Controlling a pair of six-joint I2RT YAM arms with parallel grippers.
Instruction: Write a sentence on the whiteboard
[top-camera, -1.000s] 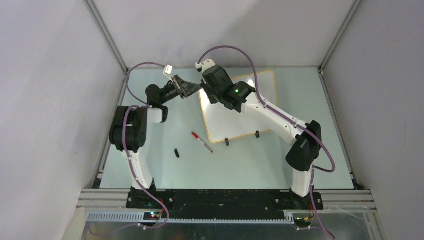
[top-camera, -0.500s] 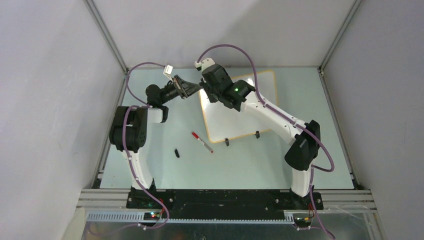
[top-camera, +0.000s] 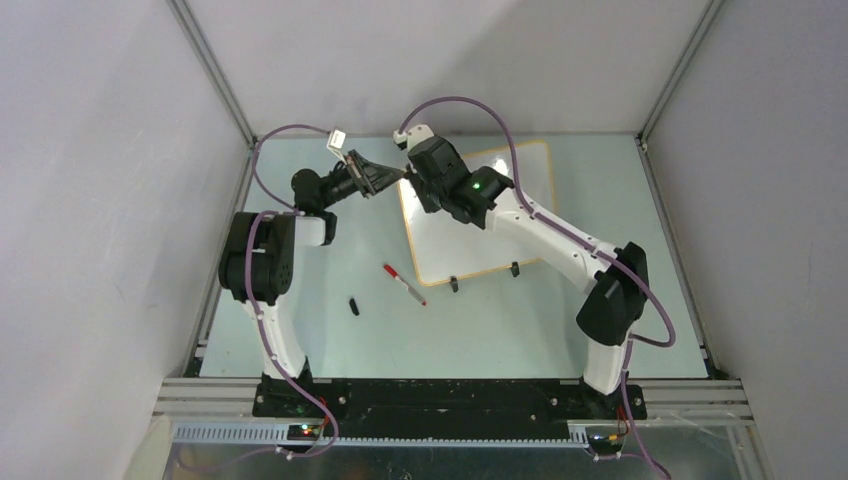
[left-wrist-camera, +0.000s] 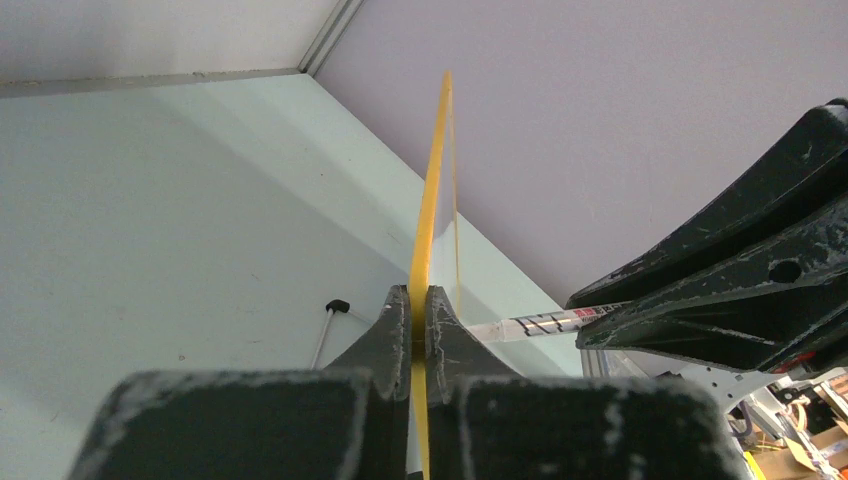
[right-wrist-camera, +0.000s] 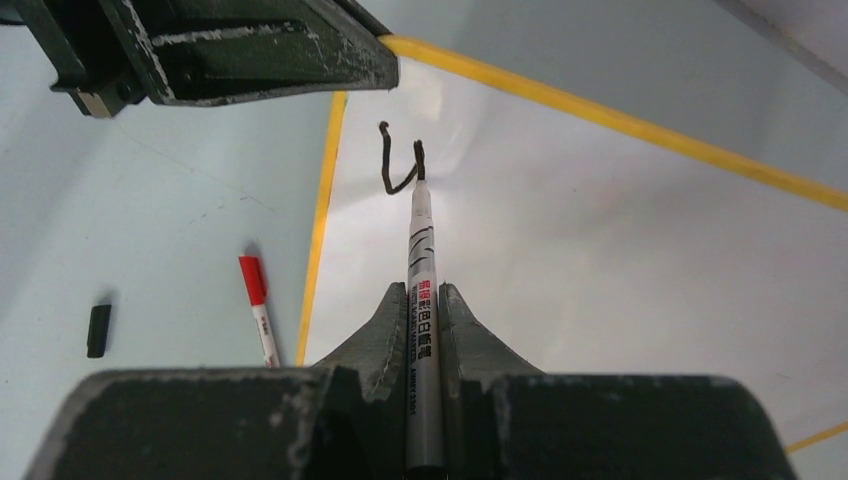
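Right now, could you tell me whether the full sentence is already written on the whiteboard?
No, the whiteboard bears only one short black V-shaped stroke at the tip of the marker held in the right tool.

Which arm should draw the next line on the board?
The right one. The right gripper is shut on the pen, whose tip touches the board at the end of a black stroke. The left gripper is shut on the board's edge, probably steadying it.
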